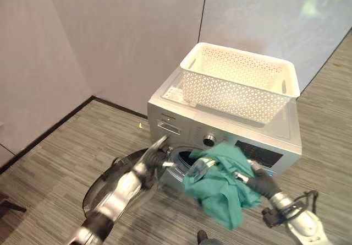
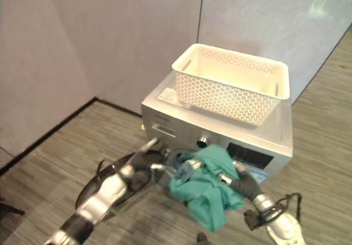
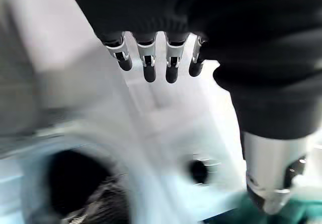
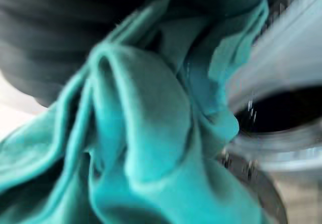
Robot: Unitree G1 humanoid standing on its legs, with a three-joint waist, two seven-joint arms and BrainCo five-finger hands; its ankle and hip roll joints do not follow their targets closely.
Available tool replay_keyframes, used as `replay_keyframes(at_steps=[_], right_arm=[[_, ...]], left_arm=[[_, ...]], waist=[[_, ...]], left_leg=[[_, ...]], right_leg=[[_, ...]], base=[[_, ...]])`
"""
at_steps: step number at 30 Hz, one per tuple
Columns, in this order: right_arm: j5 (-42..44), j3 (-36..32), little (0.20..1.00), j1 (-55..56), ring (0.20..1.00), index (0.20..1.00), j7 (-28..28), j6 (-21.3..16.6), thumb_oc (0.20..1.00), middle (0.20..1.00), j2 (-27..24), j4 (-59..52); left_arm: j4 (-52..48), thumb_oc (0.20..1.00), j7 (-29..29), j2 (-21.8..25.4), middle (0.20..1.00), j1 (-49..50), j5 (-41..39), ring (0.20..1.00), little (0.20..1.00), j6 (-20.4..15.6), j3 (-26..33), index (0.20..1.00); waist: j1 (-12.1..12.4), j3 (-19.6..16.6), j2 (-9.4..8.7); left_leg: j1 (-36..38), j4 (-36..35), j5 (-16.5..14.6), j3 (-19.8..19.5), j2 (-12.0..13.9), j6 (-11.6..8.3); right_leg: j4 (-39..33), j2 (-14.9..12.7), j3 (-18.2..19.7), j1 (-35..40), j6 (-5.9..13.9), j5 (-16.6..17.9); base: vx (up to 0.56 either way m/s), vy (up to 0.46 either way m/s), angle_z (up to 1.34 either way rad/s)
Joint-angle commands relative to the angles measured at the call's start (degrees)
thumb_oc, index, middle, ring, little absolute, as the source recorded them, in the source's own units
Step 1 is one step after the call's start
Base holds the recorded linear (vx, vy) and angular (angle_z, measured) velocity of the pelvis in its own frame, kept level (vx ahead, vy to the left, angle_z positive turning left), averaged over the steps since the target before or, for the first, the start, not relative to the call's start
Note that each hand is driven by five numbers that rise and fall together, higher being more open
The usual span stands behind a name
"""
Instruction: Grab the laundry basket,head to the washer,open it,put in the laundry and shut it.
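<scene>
Cloth at the washer mouth, ready to go in.

The right hand (image 1: 242, 174) is wrapped in the teal cloth (image 1: 220, 187); its fingers pinch the cloth. The cloth hangs just in front of the washer (image 1: 220, 129), at the dark drum opening (image 1: 184, 159). The left hand (image 3: 156, 65), fingers straight and relaxed, holds nothing and sits beside the opening, near the open door (image 1: 110, 181). The basket (image 1: 242, 80) stands on top of the washer. To do the step well, the cloth likely needs pushing deep past the opening's rim, trailing folds gathered so none drape over the edge. Room is tight between door and washer; floor to the washer's left is free.
</scene>
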Motion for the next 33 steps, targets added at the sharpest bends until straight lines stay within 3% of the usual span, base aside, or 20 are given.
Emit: replay_keyframes(at_steps=[1, 6, 15, 26, 29, 33], right_arm=[[3.0, -4.2, 0.2, -6.5, 0.2, 0.2, -3.3, -1.4, 0.2, 0.2, 0.3, -4.0], [3.3, -0.1, 0.2, -10.7, 0.2, 0.2, -6.2, -1.6, 0.2, 0.2, 0.3, -4.6], [4.3, 0.5, 0.2, -13.6, 0.2, 0.2, -7.9, -1.0, 0.2, 0.2, -1.1, -4.8], [4.8, -2.6, 0.2, -12.0, 0.2, 0.2, -10.3, -1.3, 0.2, 0.2, -0.7, -3.6], [4.5, -3.1, 0.2, -12.5, 0.2, 0.2, -11.3, -1.4, 0.2, 0.2, -0.9, -2.6], [4.0, -3.0, 0.2, -12.6, 0.2, 0.2, -12.0, -1.2, 0.2, 0.2, -0.8, -2.0]], left_arm=[[6.5, 1.0, -1.4, -3.0, 1.0, -2.8, -7.4, 1.0, 1.0, 2.0, 0.1, 1.0], [9.0, 1.0, 1.1, -9.0, 1.0, -9.1, -12.6, 1.0, 1.0, 2.7, -5.1, 1.0], [8.6, 1.0, -1.7, -11.4, 1.0, -13.3, -15.8, 1.0, 1.0, 3.5, -11.6, 1.0], [8.4, 1.0, -0.2, -15.0, 1.0, -18.2, -18.5, 1.0, 1.0, 3.3, -13.6, 1.0], [11.6, 1.0, 0.9, -20.0, 1.0, -21.9, -18.6, 1.0, 1.0, 3.3, -15.2, 1.0], [14.0, 1.0, 2.3, -22.7, 1.0, -22.9, -19.5, 1.0, 1.0, 3.3, -15.4, 1.0]], waist=[[1.1, 2.2, 0.44], [1.5, 3.7, 0.9], [1.6, 4.4, 1.71], [0.8, 4.2, 2.04], [0.0, 4.1, 2.11], [-0.5, 3.7, 2.24]], left_leg=[[7.1, 3.0, -9.4, 0.5, 2.6, 1.82], [7.8, 2.9, -9.3, -0.9, 2.6, 1.86], [7.3, 2.8, -8.7, -2.6, 3.1, 1.53], [4.7, 2.9, -7.7, -4.3, 3.8, 0.97], [3.4, 2.6, -7.1, -4.9, 3.8, 0.7], [2.8, 2.2, -6.8, -5.0, 3.7, 0.59]], right_leg=[[5.7, -2.7, 1.3, -6.3, 3.83, -0.2], [6.3, -3.5, -0.2, -4.4, 3.47, -1.0], [6.2, -3.7, -2.2, -2.8, 2.83, -1.9], [6.2, -3.6, -3.4, -3.0, 2.16, -2.5], [6.1, -3.7, -3.9, -3.3, 2.05, -2.6], [5.9, -3.8, -4.2, -3.7, 1.95, -2.5]], base=[[0.0, 0.015, -0.05], [0.0, -0.005, 0.06], [0.01, -0.016, 0.14], [0.0, -0.014, 0.1], [-0.01, -0.011, 0.21], [0.0, -0.013, 0.13]])
